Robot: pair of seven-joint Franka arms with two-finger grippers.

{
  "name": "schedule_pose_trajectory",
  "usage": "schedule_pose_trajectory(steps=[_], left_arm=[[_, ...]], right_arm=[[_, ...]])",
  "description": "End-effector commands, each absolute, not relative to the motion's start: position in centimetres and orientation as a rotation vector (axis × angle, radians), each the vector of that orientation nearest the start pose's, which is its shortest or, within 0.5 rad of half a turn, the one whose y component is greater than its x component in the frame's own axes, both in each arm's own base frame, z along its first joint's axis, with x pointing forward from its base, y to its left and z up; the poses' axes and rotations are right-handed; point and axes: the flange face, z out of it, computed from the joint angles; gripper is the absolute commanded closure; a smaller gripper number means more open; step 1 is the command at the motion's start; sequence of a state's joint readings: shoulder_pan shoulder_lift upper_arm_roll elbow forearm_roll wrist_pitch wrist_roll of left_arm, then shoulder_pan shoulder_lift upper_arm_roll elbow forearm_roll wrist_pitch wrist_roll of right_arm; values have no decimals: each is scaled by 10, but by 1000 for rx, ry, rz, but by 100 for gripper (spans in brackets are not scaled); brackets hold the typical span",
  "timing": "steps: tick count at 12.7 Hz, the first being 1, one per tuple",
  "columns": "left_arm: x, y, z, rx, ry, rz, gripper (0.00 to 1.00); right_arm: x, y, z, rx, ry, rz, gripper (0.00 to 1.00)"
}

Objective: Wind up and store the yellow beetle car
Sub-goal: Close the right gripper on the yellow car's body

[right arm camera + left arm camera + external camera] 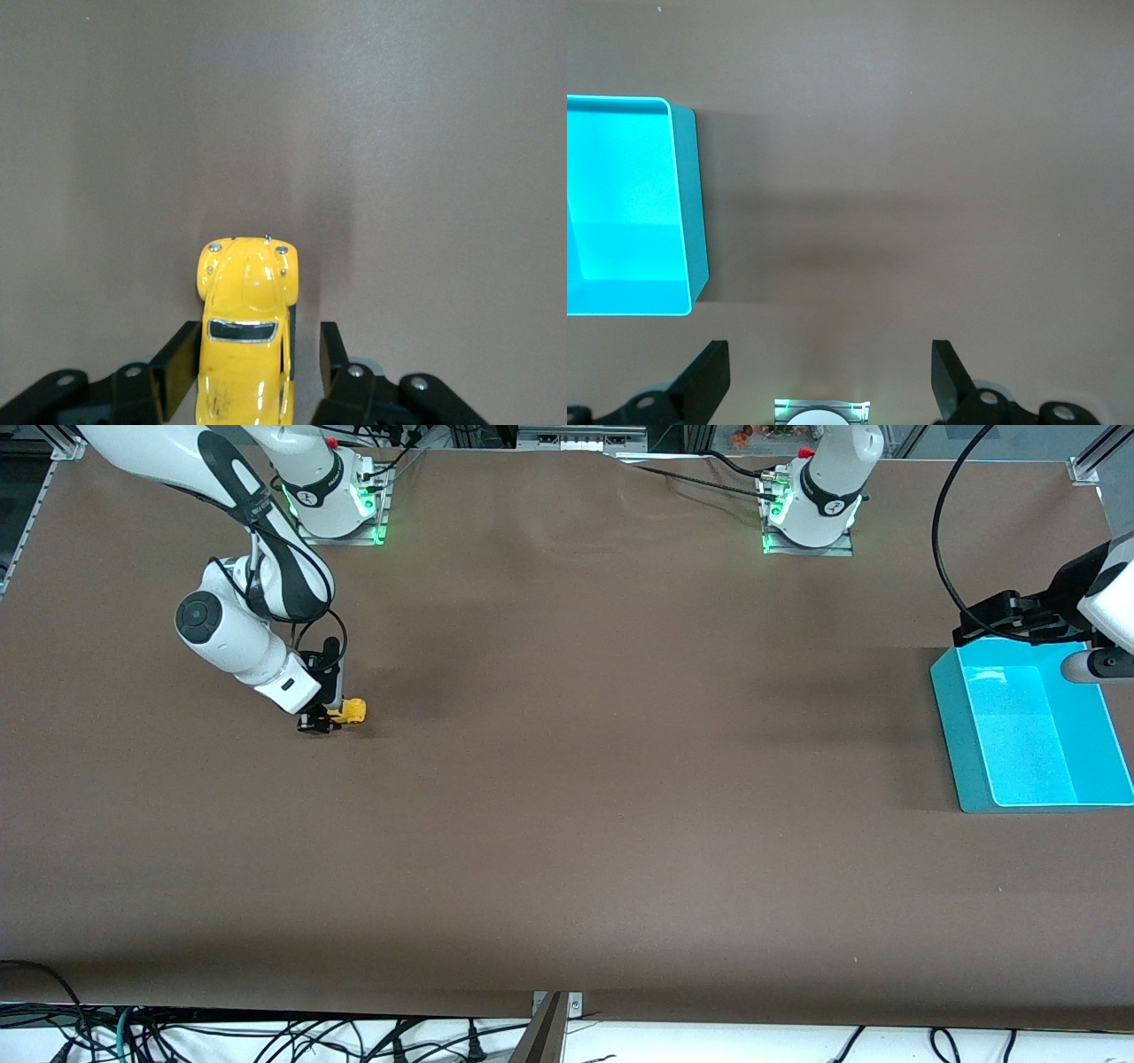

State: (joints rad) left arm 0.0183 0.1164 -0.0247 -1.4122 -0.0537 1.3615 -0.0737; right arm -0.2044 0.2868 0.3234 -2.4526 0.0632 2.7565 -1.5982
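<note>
The small yellow beetle car (246, 341) sits on the brown bench (567, 824) near the right arm's end, between the right gripper's (257, 359) loosely parted fingers, one visibly short of it, so it may skew as they close, while the left gripper (830, 381) waits wide open, holding nothing, by the turquoise plastic bin (952, 726)

Showing no readable text, labels, brands, numbers or signs in any view. Markings on the arm bases by the green lights too small to make out.

A robotics lab: brown-covered table (567, 824), bolted arm bases, trailing cables (266, 1041).
</note>
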Motion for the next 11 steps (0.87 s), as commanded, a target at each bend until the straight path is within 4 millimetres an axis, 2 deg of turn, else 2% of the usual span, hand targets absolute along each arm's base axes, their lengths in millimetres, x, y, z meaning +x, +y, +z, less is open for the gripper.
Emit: schedule_pose_trajectory(steps=[1,2,4,8,11], left_arm=[[567,-8,617,-3168,-108,254,0],[567,-8,617,-3168,-108,254,0],[567,-8,617,-3168,-108,254,0],[567,-8,617,-3168,-111,254,0],[567,-8,617,-3168,-108,254,0]], right_arm=[[477,59,190,2145,2359,172,57],[476,60,187,2136,2374,168,68],[476,59,185,2106,2401,169,72],[477,59,186,2004,2477,175,73],[476,59,181,1999,2488,175,73]])
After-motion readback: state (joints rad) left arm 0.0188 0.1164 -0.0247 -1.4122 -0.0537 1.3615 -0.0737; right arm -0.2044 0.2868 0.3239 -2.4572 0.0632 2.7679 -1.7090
